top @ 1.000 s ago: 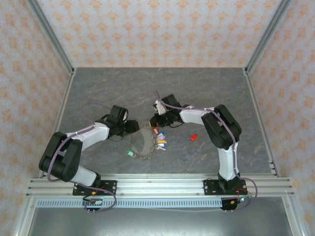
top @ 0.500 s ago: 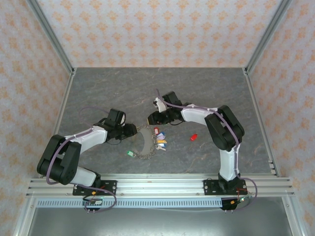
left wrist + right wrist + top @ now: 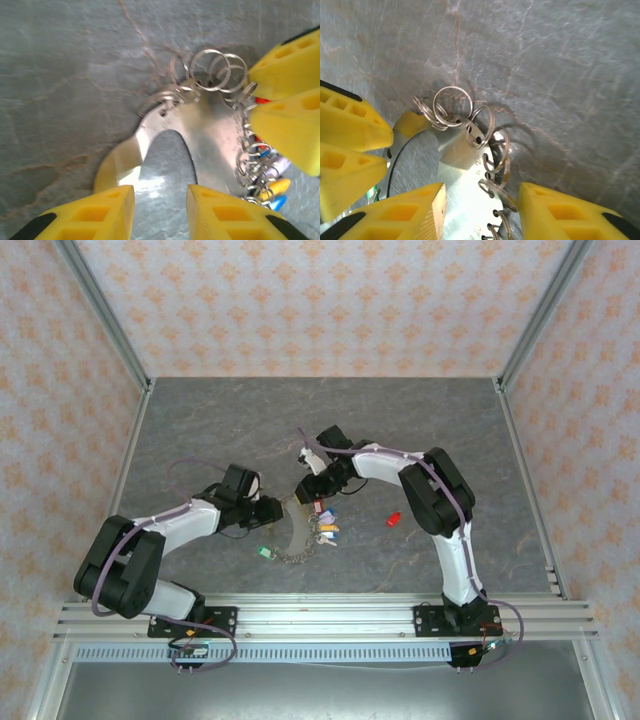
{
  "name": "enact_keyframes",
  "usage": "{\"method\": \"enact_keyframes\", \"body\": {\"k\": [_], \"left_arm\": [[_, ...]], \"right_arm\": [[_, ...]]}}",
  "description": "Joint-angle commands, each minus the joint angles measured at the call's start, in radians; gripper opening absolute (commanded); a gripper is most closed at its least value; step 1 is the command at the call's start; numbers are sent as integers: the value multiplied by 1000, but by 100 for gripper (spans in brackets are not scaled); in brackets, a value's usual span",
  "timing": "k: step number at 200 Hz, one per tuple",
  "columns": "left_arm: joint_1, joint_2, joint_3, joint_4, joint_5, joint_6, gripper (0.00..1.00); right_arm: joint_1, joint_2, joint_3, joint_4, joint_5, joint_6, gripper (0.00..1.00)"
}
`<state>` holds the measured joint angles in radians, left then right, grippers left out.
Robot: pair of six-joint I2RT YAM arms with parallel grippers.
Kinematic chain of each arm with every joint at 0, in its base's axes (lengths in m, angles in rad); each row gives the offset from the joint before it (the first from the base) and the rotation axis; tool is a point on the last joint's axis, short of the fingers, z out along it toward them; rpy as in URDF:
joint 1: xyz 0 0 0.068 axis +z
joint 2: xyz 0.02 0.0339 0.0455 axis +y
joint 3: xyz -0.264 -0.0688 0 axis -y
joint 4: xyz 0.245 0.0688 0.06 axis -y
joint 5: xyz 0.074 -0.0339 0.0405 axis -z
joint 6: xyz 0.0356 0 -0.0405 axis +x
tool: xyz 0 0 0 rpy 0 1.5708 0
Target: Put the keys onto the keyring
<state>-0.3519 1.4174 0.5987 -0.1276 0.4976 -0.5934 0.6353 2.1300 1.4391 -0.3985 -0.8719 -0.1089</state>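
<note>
The left fingers and right fingers stand parted, gripping nothing, over the keyring, its keys mostly in view.

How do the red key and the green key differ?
The red key lies apart from the keyring, alone on the table; the green key sits right by its end. The red key is to the keyring's right, the green key at its near left. Both are tiny.

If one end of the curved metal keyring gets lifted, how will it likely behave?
The keyring plate looks like flat, shiny metal, so probably stiff and slippery. Its small split rings sit loosely through edge holes, so they and the keys will likely swing and shift.
</note>
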Motion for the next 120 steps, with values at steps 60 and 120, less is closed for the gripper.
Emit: {"method": "enact_keyframes", "body": {"k": [60, 120], "left_arm": [[-42, 97, -19, -6, -80, 40, 24], [-42, 153, -10, 61, -41, 46, 22]], "right_arm": [[7, 8, -29, -78, -57, -61, 30], [29, 11, -32, -16, 16, -4, 23]]}}
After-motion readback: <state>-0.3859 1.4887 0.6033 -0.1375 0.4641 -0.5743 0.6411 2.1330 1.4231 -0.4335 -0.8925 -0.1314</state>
